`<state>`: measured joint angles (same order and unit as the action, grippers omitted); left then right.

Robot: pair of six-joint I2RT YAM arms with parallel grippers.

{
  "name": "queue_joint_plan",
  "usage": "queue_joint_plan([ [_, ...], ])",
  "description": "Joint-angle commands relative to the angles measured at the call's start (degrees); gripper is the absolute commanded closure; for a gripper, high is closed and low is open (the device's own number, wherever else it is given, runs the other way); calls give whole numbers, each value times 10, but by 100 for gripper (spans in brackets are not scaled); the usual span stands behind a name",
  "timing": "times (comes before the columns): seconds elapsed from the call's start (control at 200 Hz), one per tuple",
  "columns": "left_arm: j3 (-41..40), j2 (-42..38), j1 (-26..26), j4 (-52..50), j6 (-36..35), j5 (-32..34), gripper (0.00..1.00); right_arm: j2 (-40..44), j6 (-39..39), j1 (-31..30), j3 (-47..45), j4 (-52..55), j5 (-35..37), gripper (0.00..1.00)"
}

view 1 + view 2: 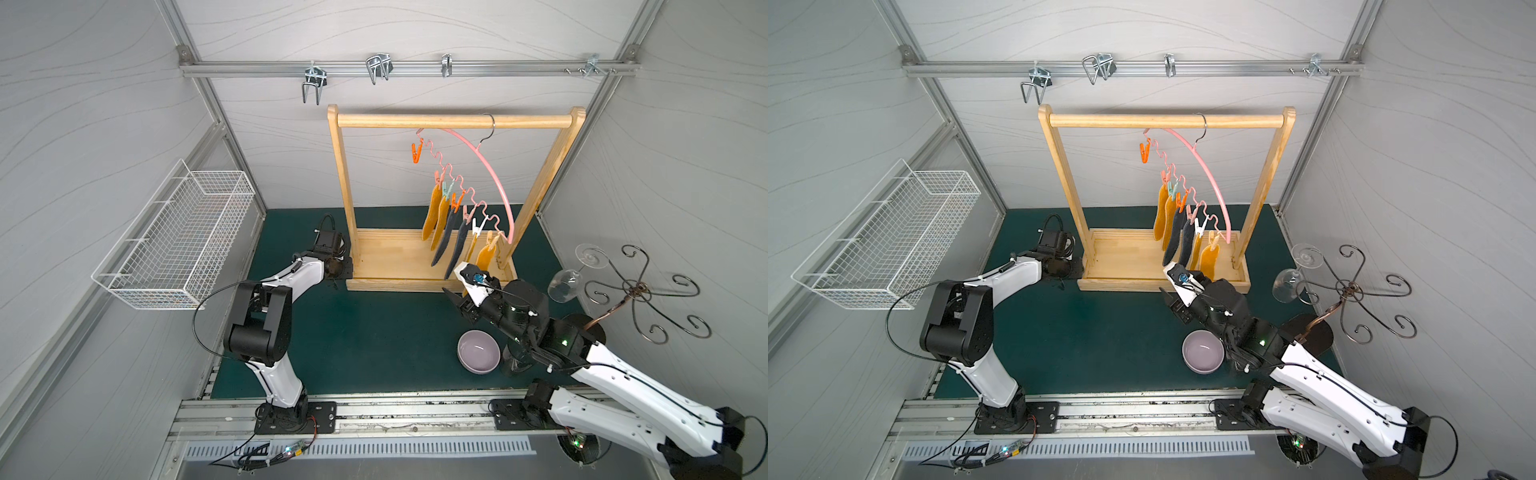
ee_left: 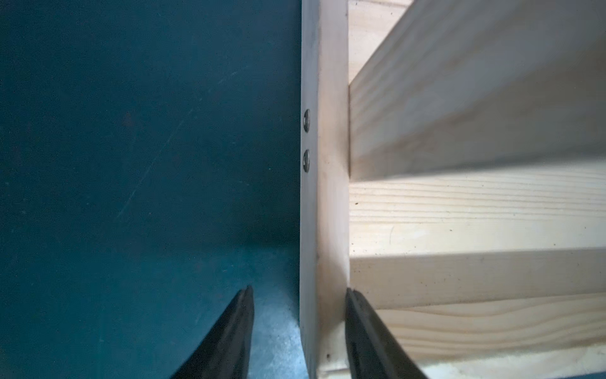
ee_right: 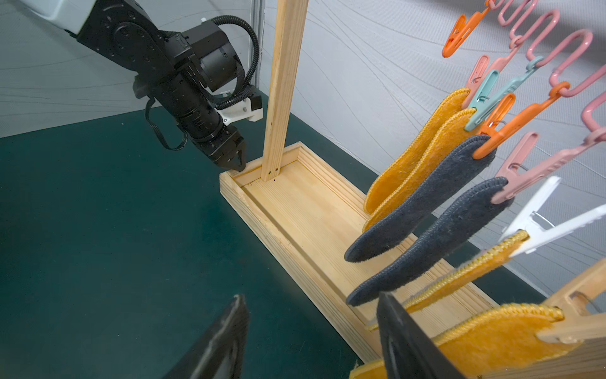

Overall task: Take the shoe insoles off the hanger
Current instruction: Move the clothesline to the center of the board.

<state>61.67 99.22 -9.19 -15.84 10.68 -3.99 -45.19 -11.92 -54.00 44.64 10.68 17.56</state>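
Mustard and grey shoe insoles (image 1: 444, 237) hang clipped to the pink hanger (image 1: 496, 179), long axes slanting downward, just beyond my right gripper (image 3: 311, 297), its jaws spread and empty, far nearer than my left gripper (image 3: 238, 162) straddling the wooden rack's (image 1: 457, 121) end wall.

Went over both top views and both of my wrist views. No text, label, brand mark, number or sign is legible on anything in them.
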Motion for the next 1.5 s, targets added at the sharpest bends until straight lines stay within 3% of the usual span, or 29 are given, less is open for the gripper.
queue_joint_plan([
  [0.0,-59,-34,8,79,43,-39,46,3,7,-3,0,-13,8,35],
  [0.15,-122,-63,6,189,78,-57,34,1,15,-3,4,-8,5,35],
  [0.345,-108,-39,-21,191,74,-20,32,-3,20,-3,5,-10,-2,35],
  [0.585,-99,-10,-26,170,101,72,45,-1,38,-4,10,-2,1,35],
  [0.85,-123,-34,-22,187,118,120,69,-5,38,-4,10,-2,5,35],
  [1.095,-119,-42,18,163,137,106,74,-18,41,-3,7,-6,5,35],
  [1.155,-123,-53,24,163,140,141,77,-30,50,-3,3,-10,6,35],
  [1.495,-116,-68,94,128,180,73,75,-44,59,-3,1,-21,-11,35],
])
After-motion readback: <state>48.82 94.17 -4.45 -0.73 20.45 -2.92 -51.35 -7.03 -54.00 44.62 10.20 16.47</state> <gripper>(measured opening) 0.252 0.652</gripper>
